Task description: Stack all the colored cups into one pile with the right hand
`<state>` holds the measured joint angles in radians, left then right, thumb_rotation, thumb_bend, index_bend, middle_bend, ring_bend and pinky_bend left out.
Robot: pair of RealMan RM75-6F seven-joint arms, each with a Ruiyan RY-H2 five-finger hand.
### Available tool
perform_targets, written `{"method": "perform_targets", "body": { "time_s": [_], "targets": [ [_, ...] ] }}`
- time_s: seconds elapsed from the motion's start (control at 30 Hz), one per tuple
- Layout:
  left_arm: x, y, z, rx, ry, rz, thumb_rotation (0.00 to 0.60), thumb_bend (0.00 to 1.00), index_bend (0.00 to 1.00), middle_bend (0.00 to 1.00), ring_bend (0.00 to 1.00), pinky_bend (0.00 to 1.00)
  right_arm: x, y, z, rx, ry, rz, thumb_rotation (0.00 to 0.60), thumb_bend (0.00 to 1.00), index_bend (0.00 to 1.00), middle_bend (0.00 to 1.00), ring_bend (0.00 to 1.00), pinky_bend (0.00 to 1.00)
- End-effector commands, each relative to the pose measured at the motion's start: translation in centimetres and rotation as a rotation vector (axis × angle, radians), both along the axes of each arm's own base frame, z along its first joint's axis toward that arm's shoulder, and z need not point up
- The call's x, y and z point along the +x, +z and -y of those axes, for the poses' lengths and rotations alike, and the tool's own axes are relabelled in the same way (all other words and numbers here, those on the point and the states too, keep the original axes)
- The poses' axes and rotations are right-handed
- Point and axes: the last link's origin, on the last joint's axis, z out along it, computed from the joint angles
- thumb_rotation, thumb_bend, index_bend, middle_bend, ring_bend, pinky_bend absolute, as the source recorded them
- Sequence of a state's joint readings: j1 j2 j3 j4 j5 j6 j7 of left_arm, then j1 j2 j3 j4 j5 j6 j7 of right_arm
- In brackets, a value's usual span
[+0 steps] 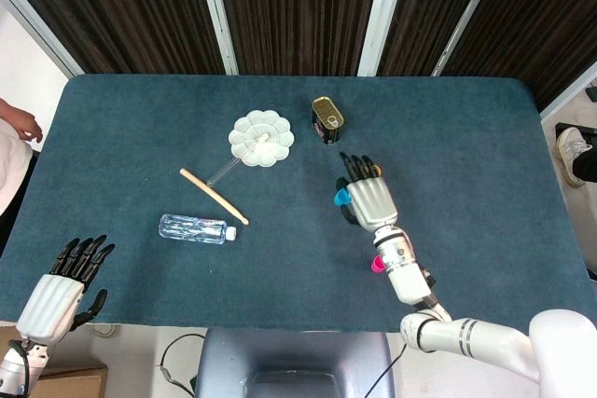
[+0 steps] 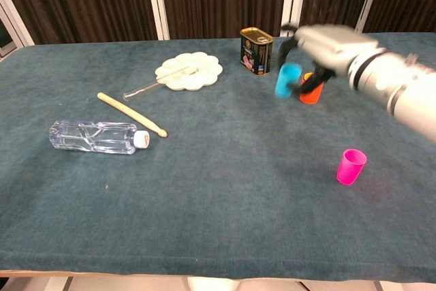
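Note:
My right hand point(image 1: 371, 200) point(image 2: 325, 44) grips the blue cup point(image 1: 341, 198) point(image 2: 288, 80) and holds it in the air, tilted, just left of the orange cup point(image 2: 310, 93). In the head view the fingertips cover nearly all of the orange cup point(image 1: 374, 171). The pink cup point(image 2: 351, 166) stands alone nearer the front edge; from above my forearm partly hides the pink cup point(image 1: 377, 265). My left hand point(image 1: 63, 291) hangs off the table's front left corner, fingers apart and holding nothing.
A tin can point(image 1: 326, 119) point(image 2: 256, 50) stands behind and to the left of the orange cup. A white palette point(image 1: 262, 138) with a glass rod, a wooden stick point(image 1: 214, 197) and a lying water bottle point(image 1: 196, 228) occupy the left half of the table.

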<state>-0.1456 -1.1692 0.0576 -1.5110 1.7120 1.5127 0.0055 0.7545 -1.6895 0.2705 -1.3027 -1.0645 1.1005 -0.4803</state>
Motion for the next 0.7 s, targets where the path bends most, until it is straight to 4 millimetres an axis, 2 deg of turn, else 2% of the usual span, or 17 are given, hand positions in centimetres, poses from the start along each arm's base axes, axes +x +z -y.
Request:
{"method": "perform_targets", "body": {
  "time_s": [0.03,0.17,0.37,0.7],
  "targets": [
    [0.0,-0.1,0.0,-0.002,0.001,-0.003,0.6,0.46,0.0,0.0,0.0,0.07,-1.5,3.0,2.5,-0.145,-0.046,-0.024,0.6,0.5,0.61,0.04,0.0,0.0],
    [0.0,-0.4,-0.2,-0.009,0.006,-0.011,0.6,0.46,0.0,0.0,0.0,0.07,-2.9,3.6,4.0,-0.165,-0.107,-0.026,0.6,0.49,0.62,0.04,0.0,0.0],
    [0.0,-0.6,-0.4,-0.007,0.014,-0.017,0.6,0.46,0.0,0.0,0.0,0.07,-4.0,2.6,4.5,-0.145,-0.134,-0.086,0.6,0.49,0.61,0.04,0.0,0.0],
    [-0.1,-0.6,-0.5,-0.006,0.022,-0.021,0.6,0.46,0.0,0.0,0.0,0.07,-3.7,0.8,5.3,-0.117,-0.141,-0.098,0.6,0.5,0.6,0.04,0.0,0.0]
  ]
}}
